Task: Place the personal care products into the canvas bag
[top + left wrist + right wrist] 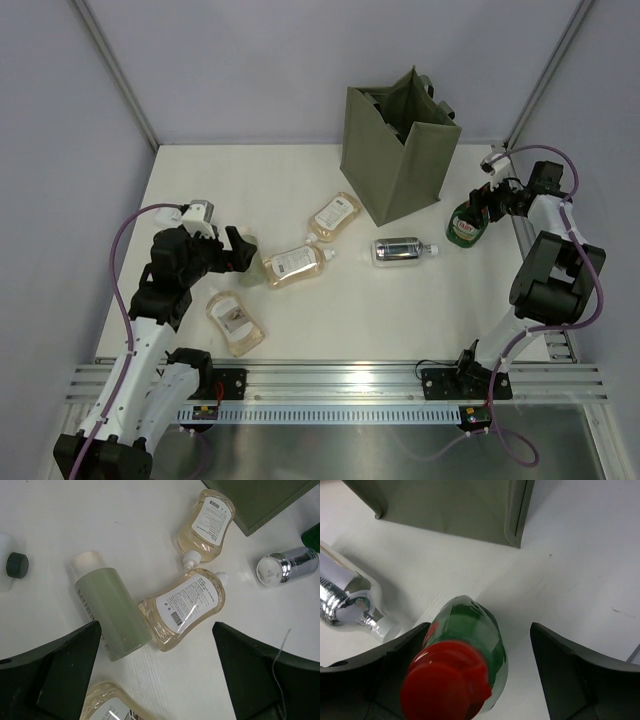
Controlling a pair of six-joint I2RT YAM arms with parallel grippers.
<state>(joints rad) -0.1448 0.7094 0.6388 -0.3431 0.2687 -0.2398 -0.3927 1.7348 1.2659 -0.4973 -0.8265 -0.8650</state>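
Each of the three amber pouches (335,215) (293,265) (235,322) carries a white label with print too fine to read. Dark letters run along the one pale green bottle (112,612), partly hidden. There is also one silver bottle (398,250), lying down, one green red-capped bottle (464,226), upright, and one white bottle (4,562) with a dark cap.

The canvas bag (395,165) stands open-topped at the table's (340,320) far side. The nearest pouch lies close to the front edge.

The left gripper (240,250) is spread wide over the pale green bottle, gripping nothing. The right gripper (483,207) is spread around the red-capped bottle near the right edge, not clamped.
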